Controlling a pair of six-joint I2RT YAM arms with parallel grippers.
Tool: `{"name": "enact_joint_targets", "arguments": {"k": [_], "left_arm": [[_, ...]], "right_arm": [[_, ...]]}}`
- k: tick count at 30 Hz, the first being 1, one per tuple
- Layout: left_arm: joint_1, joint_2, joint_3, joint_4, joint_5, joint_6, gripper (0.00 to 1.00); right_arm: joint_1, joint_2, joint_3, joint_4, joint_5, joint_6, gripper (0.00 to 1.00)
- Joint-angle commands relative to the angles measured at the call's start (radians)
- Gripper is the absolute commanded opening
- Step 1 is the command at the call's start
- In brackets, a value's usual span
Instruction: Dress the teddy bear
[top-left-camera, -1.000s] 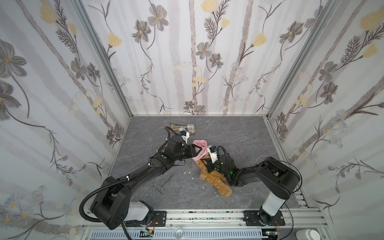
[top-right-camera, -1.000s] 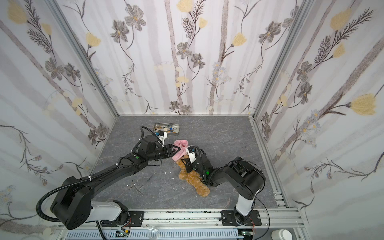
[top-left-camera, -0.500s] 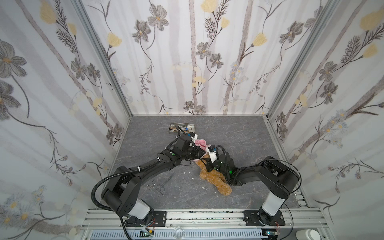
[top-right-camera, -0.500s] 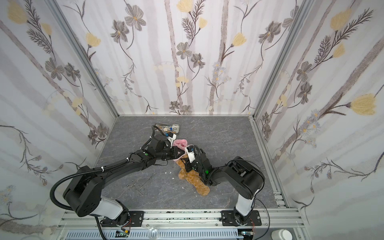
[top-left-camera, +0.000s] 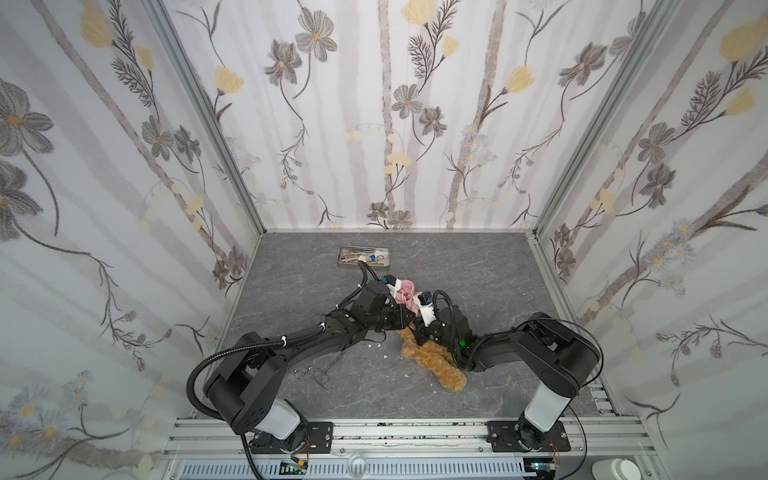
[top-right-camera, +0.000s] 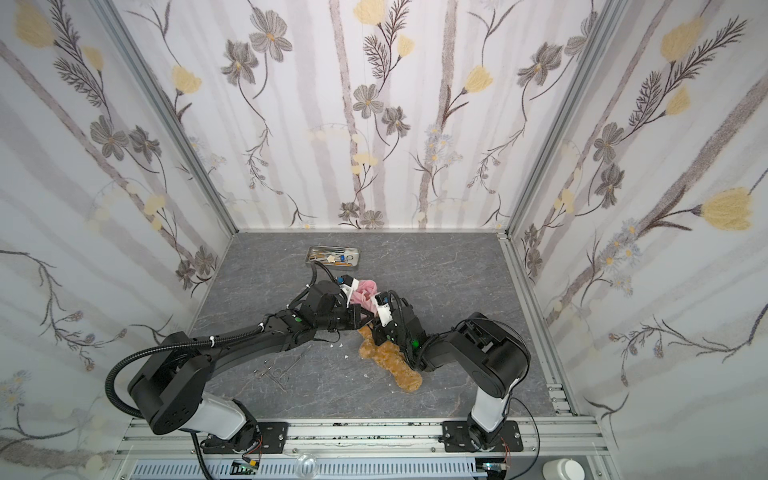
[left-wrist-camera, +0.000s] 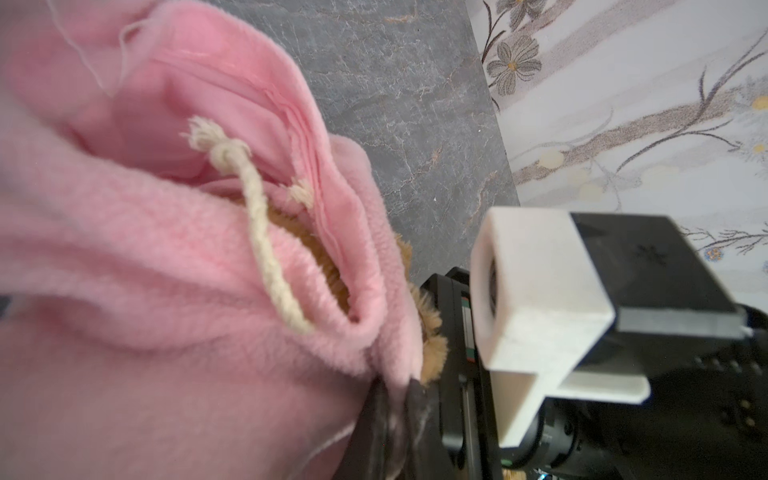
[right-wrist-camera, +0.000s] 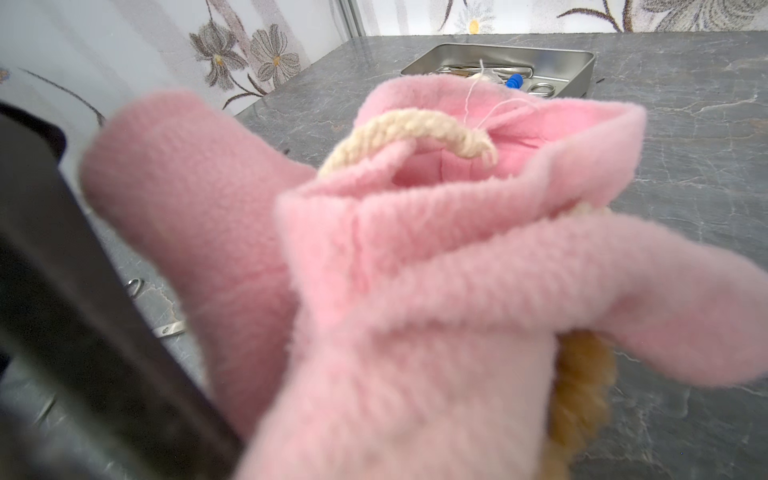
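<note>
Golden-brown curly plush teddy bear (top-left-camera: 436, 363) lies on the grey marbled table (top-left-camera: 478, 282), fur showing inside the opening of the pink fleece garment with cream drawstring (top-left-camera: 405, 291). Left gripper (left-wrist-camera: 395, 399) pinches the garment's hem. Right gripper (top-left-camera: 419, 330) sits against the fleece; cannot tell its closure. Judgement: hold the opening stretched and draw the 2 sides down evenly, cord clear of fur. Open table lies rightward; shallow steel tray (top-left-camera: 340, 257) and loose steel forceps (top-left-camera: 318, 374) are well apart.
</note>
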Motion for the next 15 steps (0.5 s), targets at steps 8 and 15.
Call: {"name": "enact_joint_targets", "arguments": {"k": [8,15], "left_arm": [[0.047,-0.088,-0.02,-0.074,0.1,0.045,0.52],[0.159,-0.258,-0.026,-0.118,0.258,0.12,0.68]], "right_arm": [[-0.005,-0.041,-0.082,0.185,0.004,-0.194,0.16],[-0.005,-0.08,-0.125,0.209,0.009,-0.312,0.15]]}}
